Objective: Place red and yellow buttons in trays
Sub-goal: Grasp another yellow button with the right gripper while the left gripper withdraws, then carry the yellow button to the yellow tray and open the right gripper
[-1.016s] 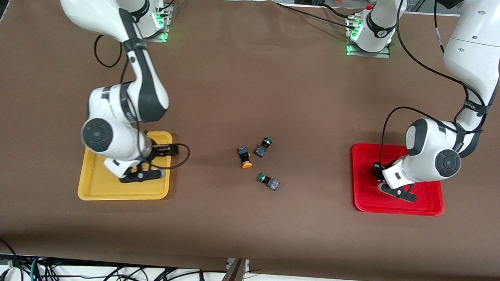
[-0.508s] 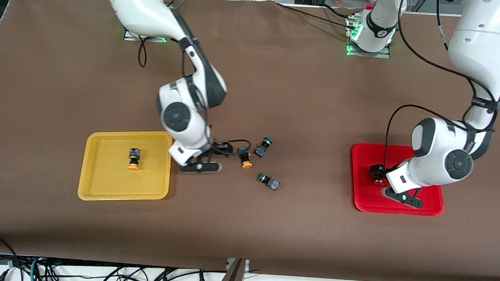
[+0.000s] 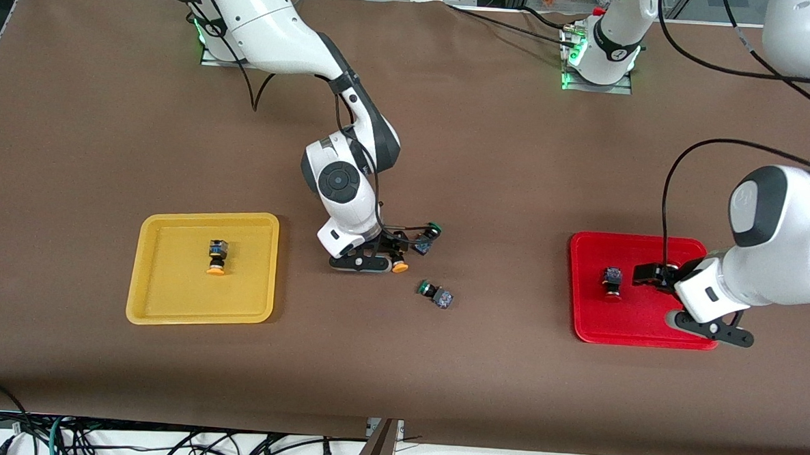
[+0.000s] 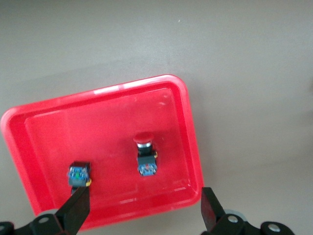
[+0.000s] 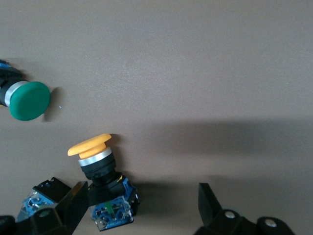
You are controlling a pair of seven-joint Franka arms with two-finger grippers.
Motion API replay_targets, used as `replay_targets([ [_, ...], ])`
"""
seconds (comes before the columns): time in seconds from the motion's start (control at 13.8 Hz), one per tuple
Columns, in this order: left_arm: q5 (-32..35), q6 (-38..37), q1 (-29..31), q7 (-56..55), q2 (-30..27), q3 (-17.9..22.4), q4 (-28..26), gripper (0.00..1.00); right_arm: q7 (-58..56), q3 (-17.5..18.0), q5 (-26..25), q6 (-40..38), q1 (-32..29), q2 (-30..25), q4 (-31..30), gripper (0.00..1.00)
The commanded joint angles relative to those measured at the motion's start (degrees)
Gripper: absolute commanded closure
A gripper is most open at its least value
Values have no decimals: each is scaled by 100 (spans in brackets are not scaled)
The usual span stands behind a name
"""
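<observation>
My right gripper [image 5: 142, 210], jaws apart, is low over a yellow button [image 5: 100, 178] mid-table; another lies in the yellow tray [image 3: 143, 298]. Left gripper [image 4: 144, 215], jaws apart, hangs over red tray [image 4: 190, 142] w/ two red buttons [image 4: 145, 155] inside

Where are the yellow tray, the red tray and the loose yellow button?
yellow tray [image 3: 169, 299], front view, bare floor.
red tray [image 3: 637, 320], front view, bare floor.
loose yellow button [image 5: 89, 145], right wrist view, its cap.
</observation>
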Motion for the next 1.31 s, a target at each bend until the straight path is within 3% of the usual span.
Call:
replay_targets([
  [0.0, -47, -667, -225, -697, -675, 41, -79, 0, 267, -54, 84, 416, 221, 192, 48, 1],
  [0.44, -47, -1469, -349, -1104, -1907, 322, -106, 0, 479, -63, 13, 700, 414, 368, 40, 3],
  [0.51, -38, -1548, -366, -1104, -2091, 331, -184, 0, 444, -89, 5, 700, 414, 368, 40, 14],
  [0.8, -64, -1680, -375, -1515, -2628, 375, -931, 0, 321, -229, -31, 647, 371, 237, 31, 92],
  [0.87, -73, -1680, -384, -1560, -2637, 384, -1001, 0, 243, -309, -31, 499, 362, 158, 31, 100],
  [1.09, -433, -1680, -437, -1587, -2672, 603, -1046, 0, -949, -835, 65, -509, 222, -307, 31, 100],
  [1.23, -425, -1689, -507, -1561, -2611, 761, -1029, 0, -1942, -942, 92, -1187, -234, -667, 31, 100],
])
